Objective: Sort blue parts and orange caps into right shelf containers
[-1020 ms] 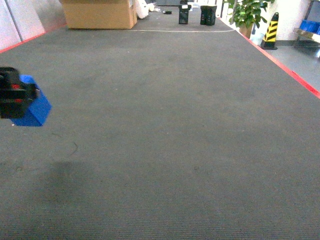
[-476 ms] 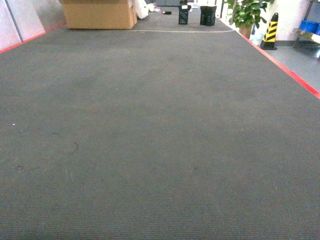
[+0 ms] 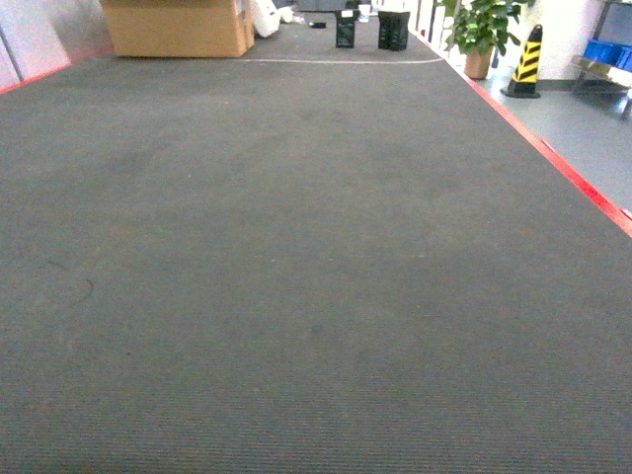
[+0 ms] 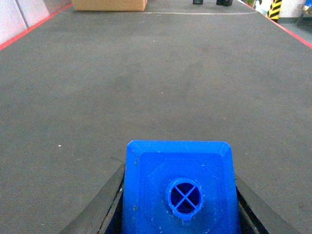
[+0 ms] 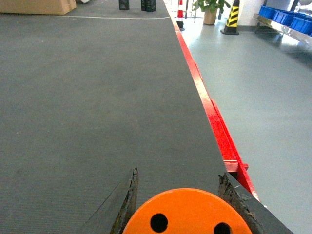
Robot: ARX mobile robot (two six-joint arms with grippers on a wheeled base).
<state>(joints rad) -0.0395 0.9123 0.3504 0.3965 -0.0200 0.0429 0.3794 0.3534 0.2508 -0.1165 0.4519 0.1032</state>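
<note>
Since a second ago the head view has swung rightward; the left claw and its load have left that view, and the cardboard box (image 3: 175, 26) sits further left. Left gripper (image 4: 179, 204) is clenched on a blue part (image 4: 180, 190), a finger against each flank. Right gripper (image 5: 187, 207) grasps an orange cap (image 5: 187, 214) likewise. Ahead of both lies a dark table top; beyond the right claw, past the red side rail (image 5: 214, 117), blue containers (image 5: 287, 17) stand on a shelf. Judgement: transit step; keep both grips firm and arms steady while driving toward that shelf.
</note>
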